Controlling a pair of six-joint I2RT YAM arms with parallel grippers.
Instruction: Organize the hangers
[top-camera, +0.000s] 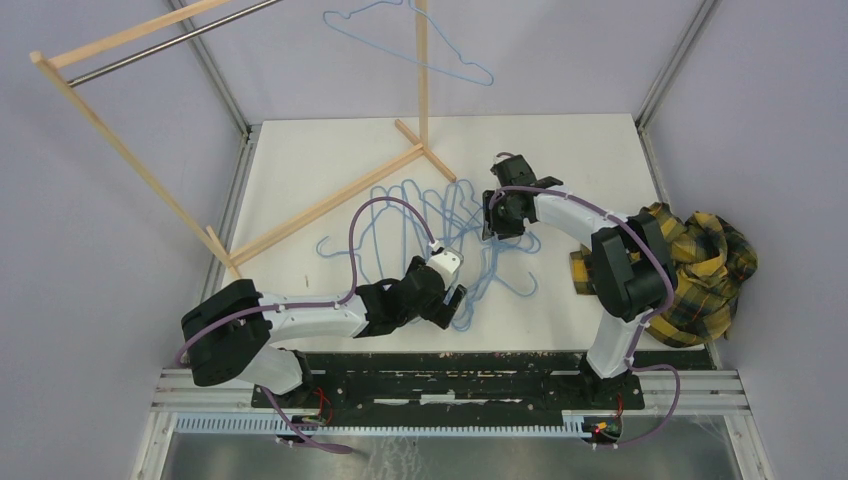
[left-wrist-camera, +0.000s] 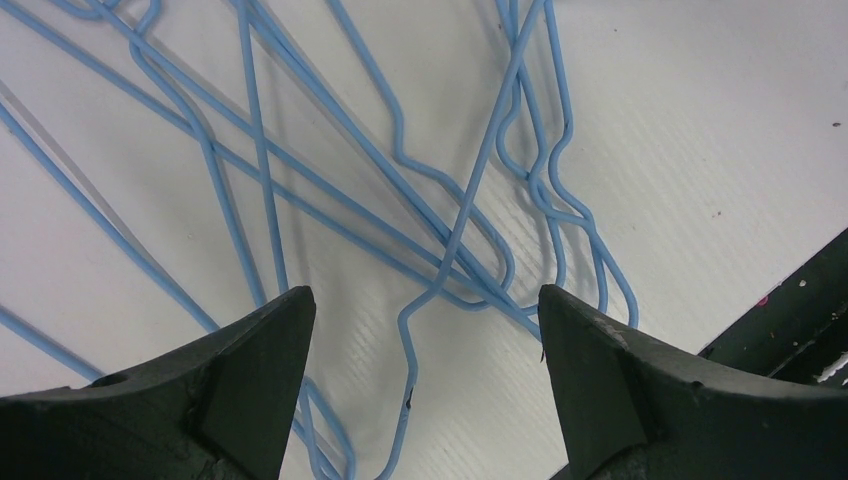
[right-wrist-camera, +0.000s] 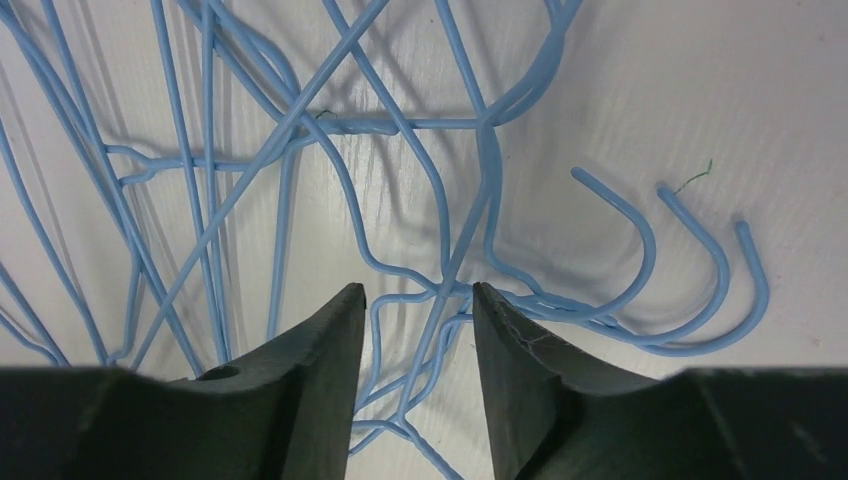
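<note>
Left black two-prong fingers (top-camera: 456, 303): spread wide, low over white table (top-camera: 600, 150), one bent wire running between them untouched. Tangled pile of thin light-blue wire hangers (top-camera: 420, 215) lies mid-table, between both arms. Right black fingers (top-camera: 490, 228): narrow gap, tips down at pile's right side, wires crossing gap; contact unclear. Three curved hooks (right-wrist-camera: 690, 290) lie just right of them. Yellow plaid cloth (top-camera: 700, 270) at right table edge. Far: wooden rack with metal rod (top-camera: 422, 80), one more light-blue hanger (top-camera: 455, 62) up beside its post.

Hangers (top-camera: 430, 225) piled on table (top-camera: 300, 160) centre; one hanger (top-camera: 415, 45) at rack (top-camera: 422, 110) behind; cloth (top-camera: 700, 265) at right edge.
</note>
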